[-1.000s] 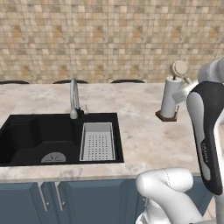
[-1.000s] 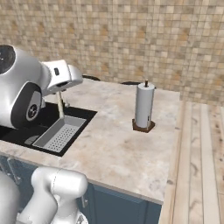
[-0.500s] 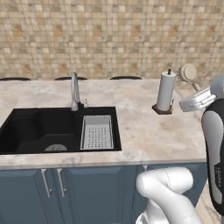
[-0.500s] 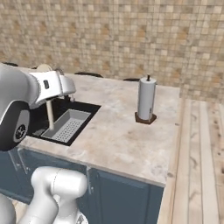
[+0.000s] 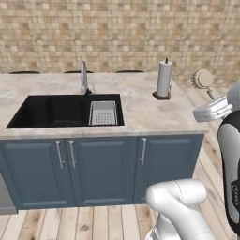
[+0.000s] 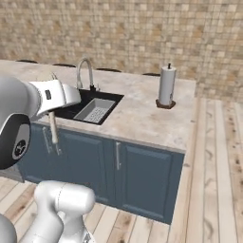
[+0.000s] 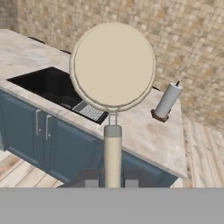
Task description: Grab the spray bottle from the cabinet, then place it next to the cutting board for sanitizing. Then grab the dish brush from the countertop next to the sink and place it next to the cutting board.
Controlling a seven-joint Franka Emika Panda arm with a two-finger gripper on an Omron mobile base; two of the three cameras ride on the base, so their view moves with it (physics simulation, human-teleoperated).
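Up in the air beside the countertop [image 5: 140,112], well clear of the sink [image 5: 56,110], the gripper [image 7: 112,181] is clamped on the dish brush [image 7: 112,74]. Carrying is under way; next it must find the cutting board and set the brush beside it.

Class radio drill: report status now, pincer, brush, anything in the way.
Pincer shut on dish brush. Brush held in the air, off the countertop. Nothing visible in the way.

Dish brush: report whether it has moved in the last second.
Yes. In the left base view the dish brush overlapped the paper towel roll; now it sits clear to the roll's right.
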